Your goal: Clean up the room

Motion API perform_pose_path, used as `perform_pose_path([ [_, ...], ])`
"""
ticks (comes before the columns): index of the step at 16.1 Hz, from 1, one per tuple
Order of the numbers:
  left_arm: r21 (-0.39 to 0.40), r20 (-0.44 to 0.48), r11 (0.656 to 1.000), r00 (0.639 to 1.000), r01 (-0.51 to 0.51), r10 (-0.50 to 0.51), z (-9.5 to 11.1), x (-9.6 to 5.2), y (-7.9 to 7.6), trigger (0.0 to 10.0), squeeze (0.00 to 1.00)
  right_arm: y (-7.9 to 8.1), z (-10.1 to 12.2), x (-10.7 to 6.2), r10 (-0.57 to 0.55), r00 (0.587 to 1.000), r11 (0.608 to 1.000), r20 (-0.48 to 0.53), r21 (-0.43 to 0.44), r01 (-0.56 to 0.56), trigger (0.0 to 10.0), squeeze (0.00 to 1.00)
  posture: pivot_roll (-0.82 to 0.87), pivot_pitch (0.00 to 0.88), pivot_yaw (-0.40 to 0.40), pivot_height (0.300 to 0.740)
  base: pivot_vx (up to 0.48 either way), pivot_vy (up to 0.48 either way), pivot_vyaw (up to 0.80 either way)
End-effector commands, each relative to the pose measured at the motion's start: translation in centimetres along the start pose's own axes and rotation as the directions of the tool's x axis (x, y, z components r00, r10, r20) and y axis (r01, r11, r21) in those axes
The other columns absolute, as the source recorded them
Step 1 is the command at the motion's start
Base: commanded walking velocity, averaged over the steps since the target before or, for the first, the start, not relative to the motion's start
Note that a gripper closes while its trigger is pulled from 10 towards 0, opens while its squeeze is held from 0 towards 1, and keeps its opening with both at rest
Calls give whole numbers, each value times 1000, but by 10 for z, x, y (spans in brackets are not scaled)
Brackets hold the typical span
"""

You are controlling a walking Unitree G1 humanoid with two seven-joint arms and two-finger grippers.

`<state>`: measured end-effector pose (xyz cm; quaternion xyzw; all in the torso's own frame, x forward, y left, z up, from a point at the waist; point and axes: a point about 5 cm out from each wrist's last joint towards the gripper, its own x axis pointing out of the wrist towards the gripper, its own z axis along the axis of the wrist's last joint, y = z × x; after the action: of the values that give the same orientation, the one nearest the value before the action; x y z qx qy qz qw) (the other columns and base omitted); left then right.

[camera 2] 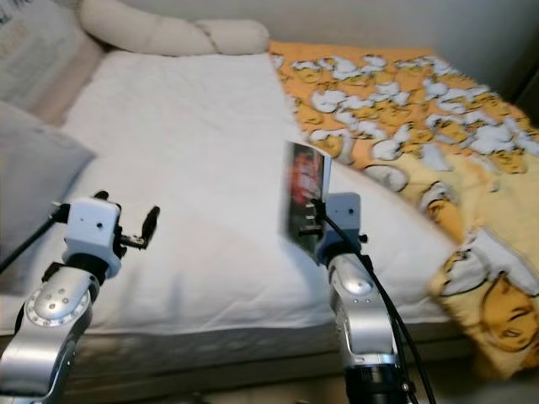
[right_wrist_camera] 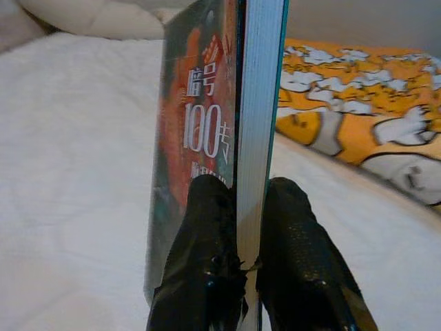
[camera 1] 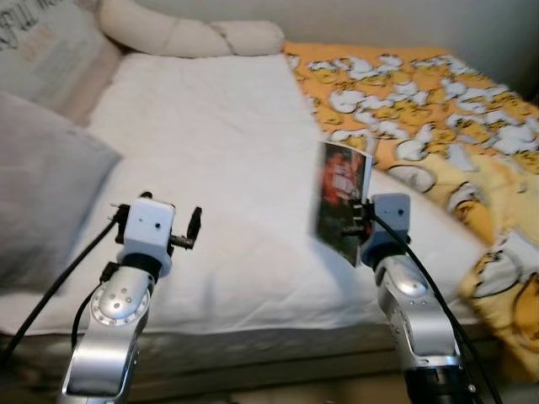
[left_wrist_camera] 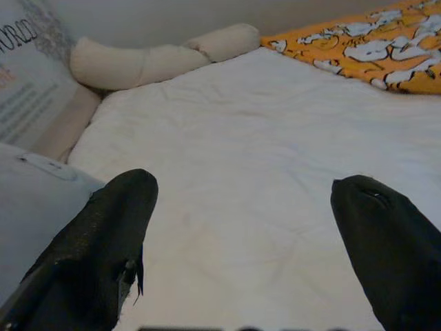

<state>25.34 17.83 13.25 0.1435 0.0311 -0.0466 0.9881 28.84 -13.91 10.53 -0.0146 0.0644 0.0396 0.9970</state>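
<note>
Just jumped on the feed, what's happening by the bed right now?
The right gripper is clamped on a book, holding it upright on edge above the white sheet. The left gripper is open over the sheet, carrying nothing. An orange patterned blanket is bunched to the right, with pillows at the head.

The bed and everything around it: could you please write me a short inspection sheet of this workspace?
Surface: bed with a white sheet, lightly wrinkled.
Job's things: book held upright above the sheet, near the blanket's edge.
Clutter: orange duck-print blanket spread over the bed's right side; long cream pillow at the head; grey cushion and a printed cushion on the left.
Grippers: right gripper shut on the book's edge; left gripper open, holding nothing, over the sheet.
Cables: black cables run along both arms.
Surroundings: plain wall behind the bed.
</note>
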Motion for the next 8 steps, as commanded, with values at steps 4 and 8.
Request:
perform_pose_path([
  [4, 1, 5, 999, 999, 40, -40, 2, 4, -8, 10000, 933, -13, 7, -1, -49, 998, 999, 32, -2, 49, 10000, 0, 134, 0, -21, 740, 0, 395, 0],
  [8, 14, 6, 1000, 1000, 26, -26, 1, 2, -8, 10000, 914, -13, 6, 2, -54, 998, 998, 27, 16, 54, 10000, 0, 155, 0, -29, 740, 0, 81, 0],
])
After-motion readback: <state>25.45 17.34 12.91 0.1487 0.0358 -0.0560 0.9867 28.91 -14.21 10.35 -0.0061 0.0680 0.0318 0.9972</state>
